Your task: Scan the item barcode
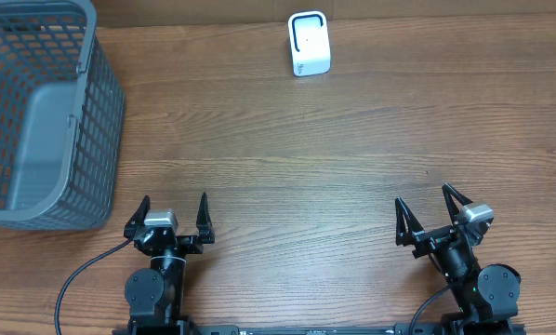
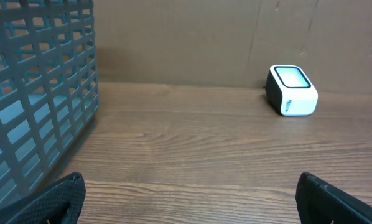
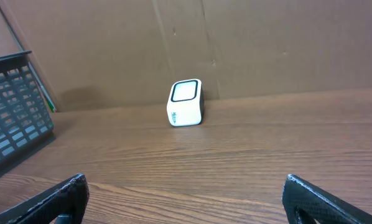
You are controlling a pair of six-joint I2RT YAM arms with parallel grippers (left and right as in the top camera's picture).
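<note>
Standing far across the brown wooden table (image 1: 278, 158), the small white barcode scanner (image 1: 309, 44) is set midway ahead of left gripper (image 1: 175, 201) and right gripper (image 1: 423, 195), both wide, empty; no item is seen.

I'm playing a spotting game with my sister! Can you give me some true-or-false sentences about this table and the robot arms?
1. The grey basket sits at the left side of the table. True.
2. The white scanner lies inside the basket. False: it stands on the table at the far edge, away from the basket.
3. The left jaws are shut. False: they stand wide open.
4. The right jaws hold nothing. True.
</note>
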